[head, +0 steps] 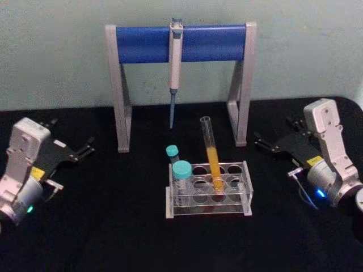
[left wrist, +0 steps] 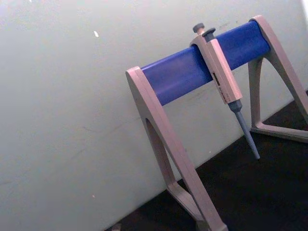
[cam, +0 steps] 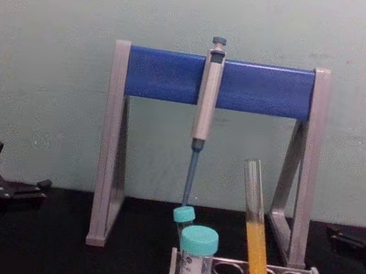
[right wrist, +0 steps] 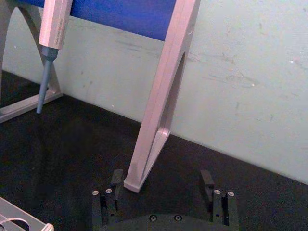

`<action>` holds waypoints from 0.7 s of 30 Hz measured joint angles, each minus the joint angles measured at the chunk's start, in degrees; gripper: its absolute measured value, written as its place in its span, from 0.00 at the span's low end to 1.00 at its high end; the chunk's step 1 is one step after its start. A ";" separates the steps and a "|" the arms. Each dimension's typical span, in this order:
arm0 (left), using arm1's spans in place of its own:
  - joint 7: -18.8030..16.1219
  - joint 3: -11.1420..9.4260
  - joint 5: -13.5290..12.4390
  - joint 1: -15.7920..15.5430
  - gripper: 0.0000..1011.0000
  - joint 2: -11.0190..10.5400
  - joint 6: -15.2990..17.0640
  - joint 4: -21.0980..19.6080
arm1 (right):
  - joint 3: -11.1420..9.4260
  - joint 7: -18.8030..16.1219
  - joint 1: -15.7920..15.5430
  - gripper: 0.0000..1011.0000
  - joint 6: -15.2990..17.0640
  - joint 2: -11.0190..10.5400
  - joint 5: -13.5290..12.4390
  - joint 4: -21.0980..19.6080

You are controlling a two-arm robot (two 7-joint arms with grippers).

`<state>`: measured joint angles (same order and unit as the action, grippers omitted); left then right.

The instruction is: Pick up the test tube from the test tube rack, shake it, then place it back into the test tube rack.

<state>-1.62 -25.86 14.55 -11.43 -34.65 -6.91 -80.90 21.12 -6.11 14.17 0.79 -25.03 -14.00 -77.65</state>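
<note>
Test tube [head: 212, 154]: slim clear glass, orange liquid, leaning in clear plastic test tube rack [head: 245, 195].
Left gripper [head: 86, 149]: empty, opening unclear.
Right gripper [right wrist: 162, 185]: spread, empty.

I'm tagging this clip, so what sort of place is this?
Probably a lab bench mock-up: a pipette hangs on a blue-barred stand, and a clear test tube rack holds a test tube of orange liquid on a black table.

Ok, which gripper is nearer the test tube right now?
Right. The right gripper sits open on the table beside the test tube, just past the pipette stand leg. The left gripper, also open, rests farther off on the opposite side of the test tube rack.
</note>
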 joint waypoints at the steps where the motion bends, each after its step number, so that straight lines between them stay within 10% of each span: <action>1: 0.00 0.00 0.00 0.00 0.99 0.00 0.00 0.00 | 0.00 0.00 0.00 0.99 0.00 0.00 0.00 0.00; 21: 0.00 0.00 0.00 0.00 0.99 0.00 0.00 0.00 | 0.00 0.00 0.00 0.99 0.00 0.00 0.00 0.00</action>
<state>-1.62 -25.86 14.55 -11.43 -34.65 -6.91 -80.90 21.12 -6.11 14.17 0.79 -25.03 -14.00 -77.65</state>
